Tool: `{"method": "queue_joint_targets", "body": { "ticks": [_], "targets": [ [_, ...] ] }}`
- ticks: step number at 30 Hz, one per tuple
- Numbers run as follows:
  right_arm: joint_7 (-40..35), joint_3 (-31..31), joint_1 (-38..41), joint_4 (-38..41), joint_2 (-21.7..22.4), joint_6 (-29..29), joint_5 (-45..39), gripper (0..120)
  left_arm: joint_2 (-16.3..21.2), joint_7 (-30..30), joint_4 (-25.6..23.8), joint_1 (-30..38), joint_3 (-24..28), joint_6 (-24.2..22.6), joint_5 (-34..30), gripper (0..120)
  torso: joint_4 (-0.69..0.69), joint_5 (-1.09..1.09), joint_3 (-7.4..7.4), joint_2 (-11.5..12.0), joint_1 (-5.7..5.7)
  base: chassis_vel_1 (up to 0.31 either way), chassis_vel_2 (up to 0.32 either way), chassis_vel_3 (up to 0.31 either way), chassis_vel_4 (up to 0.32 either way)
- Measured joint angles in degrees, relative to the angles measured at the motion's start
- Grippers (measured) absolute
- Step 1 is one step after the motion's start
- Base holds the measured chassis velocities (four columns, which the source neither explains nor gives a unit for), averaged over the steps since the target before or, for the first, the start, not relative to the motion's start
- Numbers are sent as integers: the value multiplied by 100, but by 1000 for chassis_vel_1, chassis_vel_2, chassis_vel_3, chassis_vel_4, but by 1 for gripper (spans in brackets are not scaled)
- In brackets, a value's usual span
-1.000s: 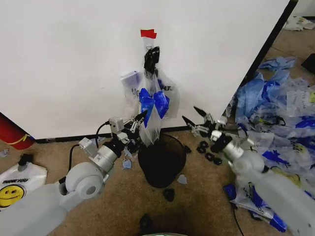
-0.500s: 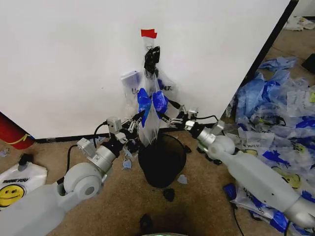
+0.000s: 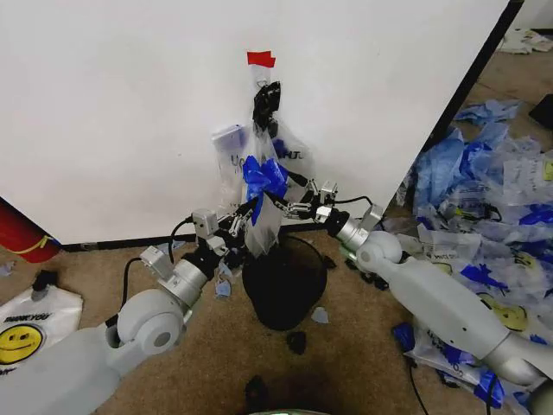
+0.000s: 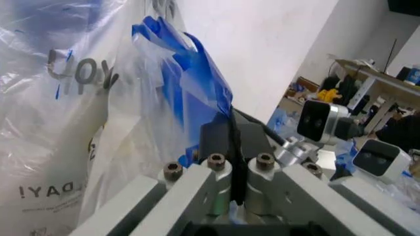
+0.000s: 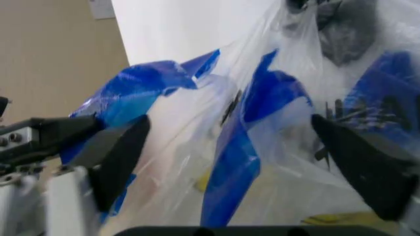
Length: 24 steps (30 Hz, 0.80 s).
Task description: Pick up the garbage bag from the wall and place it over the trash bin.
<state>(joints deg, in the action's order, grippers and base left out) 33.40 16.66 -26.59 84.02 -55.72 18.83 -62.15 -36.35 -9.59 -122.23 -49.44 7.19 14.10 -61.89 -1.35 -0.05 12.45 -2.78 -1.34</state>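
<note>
Against the plain white wall [image 3: 112, 112], my left gripper [image 3: 244, 212] pinches the thin see-through blue-streaked plastic garbage bag [image 3: 263, 186], jaws closed. My right gripper [image 3: 285, 201] straddles it, jaws wide apart, above the round black wire-mesh trash bin [image 3: 283, 285].

The garbage bag [image 3: 263, 186] is thin glossy see-through plastic; the trash bin [image 3: 283, 281] is black wire mesh.

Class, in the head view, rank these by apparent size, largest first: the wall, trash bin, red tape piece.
1. wall
2. trash bin
3. red tape piece

Left claw [image 3: 246, 210] pinched closed, right claw [image 3: 282, 205] spread wide
</note>
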Motion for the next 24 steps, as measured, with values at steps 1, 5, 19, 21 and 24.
{"method": "queue_joint_targets", "body": {
  "ticks": [1,5,19,21,24],
  "targets": [
    [0,1,-12,3,0,0,4,88,0,-2,0,0,1,0,1,0,0,-1,0,0,0,0,0,0,0],
    [0,2,-64,17,13,0,17,74,12,-8,-39,0,8,-2,5,0,0,-1,0,0,0,0,0,0,0],
    [-41,-64,-214,105,61,15,47,24,85,-39,-170,-135,9,-7,94,0,0,0,0,0,0,0,0,0,0],
    [-49,-73,-226,116,70,18,38,21,86,-38,-170,-166,5,-7,111,0,0,-1,0,0,0,0,0,0,0],
    [-47,-89,-247,132,98,19,36,21,86,-36,-177,-186,4,-6,120,0,0,-1,0,0,0,0,0,0,0]
  ]
}}
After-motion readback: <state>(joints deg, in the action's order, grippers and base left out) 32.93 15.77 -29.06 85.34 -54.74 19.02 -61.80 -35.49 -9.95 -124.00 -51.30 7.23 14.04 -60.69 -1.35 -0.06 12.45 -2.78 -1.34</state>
